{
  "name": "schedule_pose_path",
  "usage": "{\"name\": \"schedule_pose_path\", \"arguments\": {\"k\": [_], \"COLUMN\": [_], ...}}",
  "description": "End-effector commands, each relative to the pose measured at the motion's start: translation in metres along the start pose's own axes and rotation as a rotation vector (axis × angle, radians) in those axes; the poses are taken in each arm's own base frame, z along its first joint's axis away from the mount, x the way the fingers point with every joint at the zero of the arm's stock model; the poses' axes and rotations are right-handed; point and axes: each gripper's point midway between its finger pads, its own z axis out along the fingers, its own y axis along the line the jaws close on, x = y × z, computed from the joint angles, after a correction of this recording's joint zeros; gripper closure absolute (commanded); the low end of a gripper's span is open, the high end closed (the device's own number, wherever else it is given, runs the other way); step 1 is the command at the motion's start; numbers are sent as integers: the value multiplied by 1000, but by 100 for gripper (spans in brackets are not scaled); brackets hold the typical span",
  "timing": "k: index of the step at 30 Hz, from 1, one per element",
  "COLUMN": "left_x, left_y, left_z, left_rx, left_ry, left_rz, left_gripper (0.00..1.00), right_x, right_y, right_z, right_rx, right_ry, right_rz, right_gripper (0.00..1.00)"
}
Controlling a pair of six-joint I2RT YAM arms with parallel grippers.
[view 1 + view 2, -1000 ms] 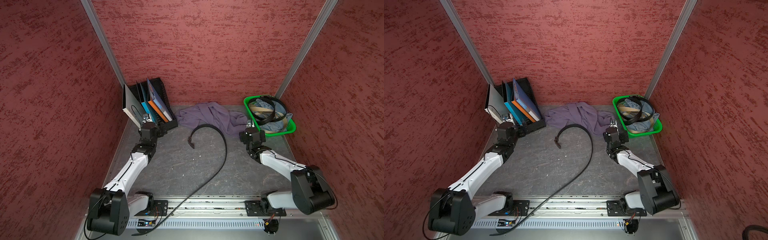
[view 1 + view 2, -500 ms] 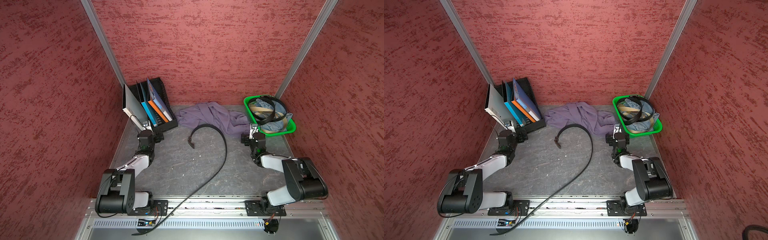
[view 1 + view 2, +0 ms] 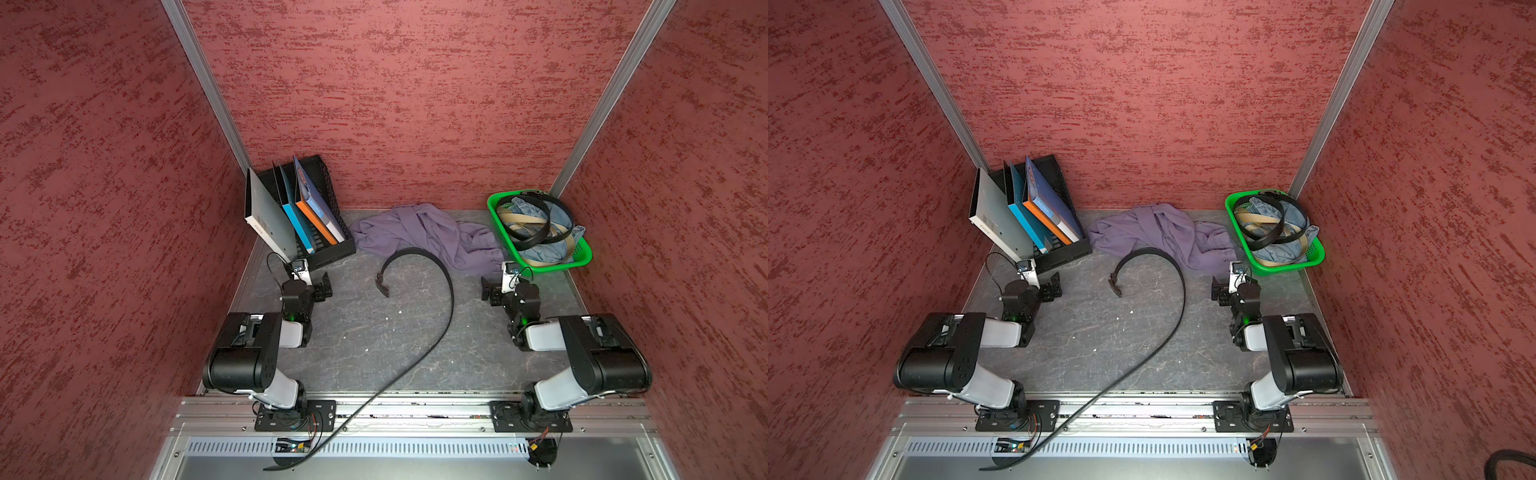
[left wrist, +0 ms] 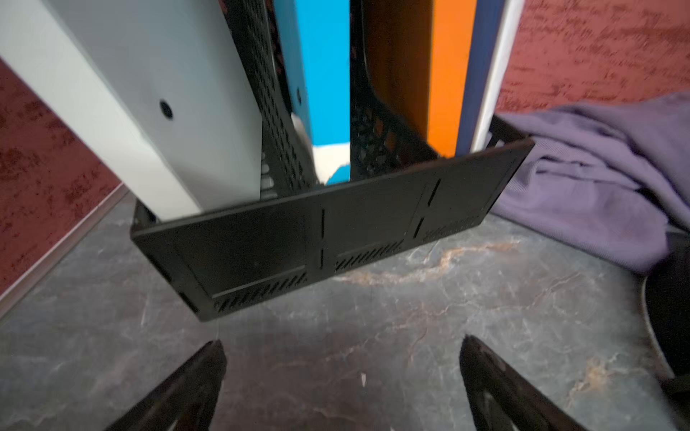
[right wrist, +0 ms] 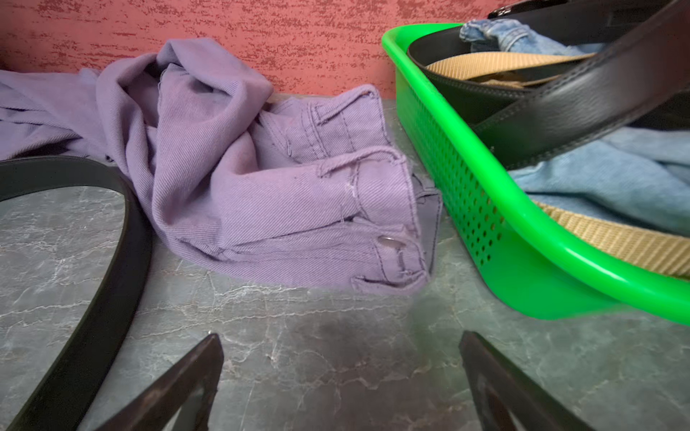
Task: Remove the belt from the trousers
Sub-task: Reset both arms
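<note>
Grippers on both arms stand wide apart and hold nothing. The left gripper (image 4: 342,343) hovers low over the grey marbled table (image 3: 374,332) at the left, facing the black file rack (image 4: 336,239) just beyond it, where white, blue and orange folders lean. The right gripper (image 5: 340,336) sits low at the right, its open fingers (image 5: 201,369) above bare table, with the waistband end of the trousers (image 5: 242,186) just ahead and the green basket (image 5: 522,224) close on its right. The trousers, a crumpled purple heap, lie against the far wall between the rack and the basket in both top views (image 3: 428,232). The belt (image 3: 451,291) lies loose on the table, out of the trousers: its buckle end rests near the centre, the strap bends in an arc whose far side lies against the near edge of the purple cloth, then it runs toward the near left, crosses the metal rail and hangs over the front edge. The basket holds light-blue denim with tan and black belts.
</note>
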Motion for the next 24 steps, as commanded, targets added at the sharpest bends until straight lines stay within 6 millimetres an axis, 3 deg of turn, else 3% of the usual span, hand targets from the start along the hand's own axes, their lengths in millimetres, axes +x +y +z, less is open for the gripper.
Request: {"name": "schedule_pose_path", "arguments": {"k": [1,4,9,24], "left_x": [-29,-29,-28,-28], "left_y": [-4,-2,-15,-15], "left_z": [3,4,8,8], "left_rx": [40,37,105,106], "left_ry": [-92,-81,-53,-52], "left_rz": [3,-8,23,23], "left_gripper": [0,0,0,0], "right_x": [-33,-34,-34,-34], "right_y": [2,7,9,10], "right_z": [1,3,5,7], "right_rx": [-18,-43,-55,-60], "right_ry": [-119,-111,-101,-95], "right_rz": [5,-10,-13,-18], "right_gripper": [1,1,1,1]}}
